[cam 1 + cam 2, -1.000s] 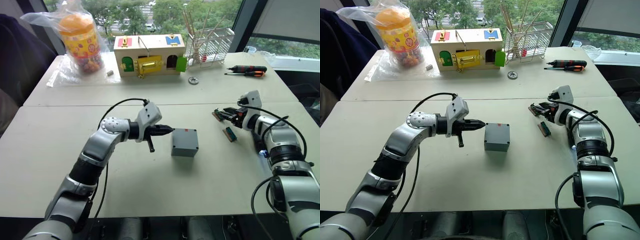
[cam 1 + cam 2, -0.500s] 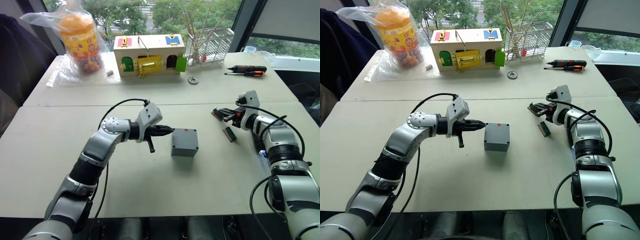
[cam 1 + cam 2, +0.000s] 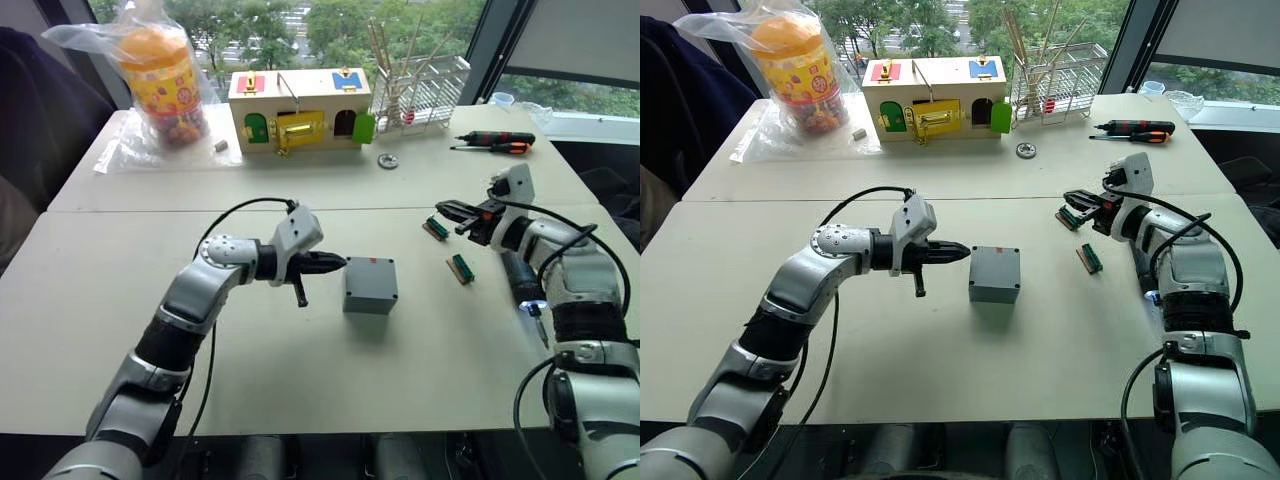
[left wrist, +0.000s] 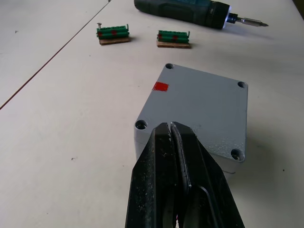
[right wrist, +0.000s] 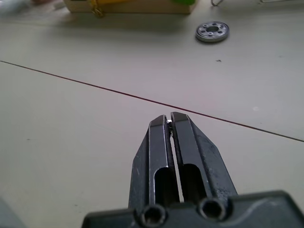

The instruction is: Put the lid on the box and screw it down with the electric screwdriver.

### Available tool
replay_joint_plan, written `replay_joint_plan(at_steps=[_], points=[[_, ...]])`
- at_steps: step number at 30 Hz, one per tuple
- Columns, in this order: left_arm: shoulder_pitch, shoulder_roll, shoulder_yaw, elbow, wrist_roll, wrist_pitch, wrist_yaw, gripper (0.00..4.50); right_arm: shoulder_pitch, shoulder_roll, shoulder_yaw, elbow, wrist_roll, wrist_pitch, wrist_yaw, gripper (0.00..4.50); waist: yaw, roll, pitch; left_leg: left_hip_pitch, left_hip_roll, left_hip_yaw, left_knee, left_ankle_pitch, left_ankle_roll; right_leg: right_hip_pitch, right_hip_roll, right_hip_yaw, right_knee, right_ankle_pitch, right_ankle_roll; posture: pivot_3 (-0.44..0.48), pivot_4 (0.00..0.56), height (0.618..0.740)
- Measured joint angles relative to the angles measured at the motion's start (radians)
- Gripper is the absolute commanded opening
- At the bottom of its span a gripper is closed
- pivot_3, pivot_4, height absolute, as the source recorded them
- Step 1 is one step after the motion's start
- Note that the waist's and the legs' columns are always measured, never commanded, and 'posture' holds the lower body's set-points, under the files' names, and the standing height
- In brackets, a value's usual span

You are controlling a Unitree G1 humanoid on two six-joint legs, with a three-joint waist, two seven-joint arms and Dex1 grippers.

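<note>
While the left arm has stayed where it was, the right arm has lifted off the worktop [image 3: 300, 400] and shifted slightly over the last second, staying just above the two green connector strips [image 3: 448, 250]. That reads as the right arm taking a screw from a strip to the box, and since the lid [image 4: 199, 111] already sits flush on the box [image 3: 370, 286], with its red mark [image 4: 160, 86] near one corner and four empty screw holes showing, screwing is the step left.

The box stands near the middle of the worktop. The electric screwdriver [image 4: 190, 12] lies flat to the right of the strips, toward the right edge, just under the right forearm, its bit pointing to the near edge.

The left hand [image 3: 335, 263] is held level, its fingers pressed together on nothing, tips touching or all but touching the lid's left edge, as if steadying the box. The right hand [image 3: 452, 211] hangs above the worktop, pointing toward the centre line, fingers shut to a hairline gap with what may be a tiny screw pinched at the tips; I cannot tell for certain.
</note>
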Motion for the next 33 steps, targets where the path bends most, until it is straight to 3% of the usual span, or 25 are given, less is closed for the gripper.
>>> replay_joint_plan(at_steps=[5,8,33], points=[[0.056,0.072,-0.006,-0.073,-0.031,0.032,-0.051,0.0,0.167,-0.001,0.008,-0.33,0.139,0.213,0.002,0.04,0.005,0.0,0.0,0.0,0.0,-0.001,0.002,0.0,0.0,0.0,-0.001,0.0,0.0,0.0,0.0,0.0,0.15,0.708],[0.058,0.067,-0.008,-0.071,-0.034,0.031,-0.054,0.0,0.188,0.019,0.027,-0.399,0.158,0.249,-0.037,0.04,0.005,0.0,0.0,0.0,-0.001,-0.001,0.003,0.0,0.0,0.0,-0.001,0.0,0.0,0.0,0.0,0.0,0.15,0.708],[0.037,0.027,-0.026,-0.024,-0.029,0.004,-0.017,0.0,0.233,0.043,0.051,-0.451,0.185,0.274,-0.113,0.04,0.005,0.0,0.0,0.0,-0.001,-0.001,0.001,0.0,0.0,0.0,0.0,0.0,0.0,0.0,0.0,0.0,0.15,0.708]])
